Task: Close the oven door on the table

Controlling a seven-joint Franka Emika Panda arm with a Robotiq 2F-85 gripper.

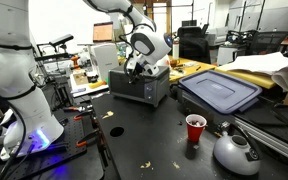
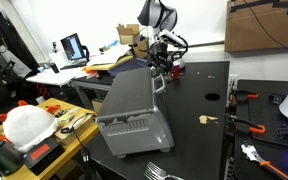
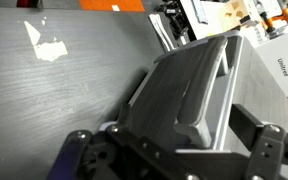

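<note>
The job looks close to done, though not certainly finished. In the wrist view the oven door point(image 3: 189, 95) lies straight below the gripper point(image 3: 174, 148). Its grey panel and raised handle bar are tilted up toward the body of the oven point(image 3: 259, 85), not lying flat over the counter point(image 3: 64, 95). The gripper's 2 fingers point(image 3: 76, 148) stand spread wide, 1 at each lower corner, with nothing caught between them, so it is released and grasping nothing.

In both exterior views the gripper point(image 1: 137, 68) point(image 2: 161, 70) sits at the upper front edge of the oven point(image 1: 144, 92) point(image 2: 132, 112). As a judgement, the swing upward is largely made. What is left is a last push to seat the door, then a retreat.

Much is hidden. No view shows the seam between door and body, so I cannot tell whether it is fully shut. 1 exterior view shows the oven's vented side and top, with the door handle sticking out at the front. In the other, the gripper covers the top of the front. The wrist view shows the fingertips, but whether they touch the door is unclear. A red cup point(image 1: 195, 128) stands well apart from the gripper.
</note>
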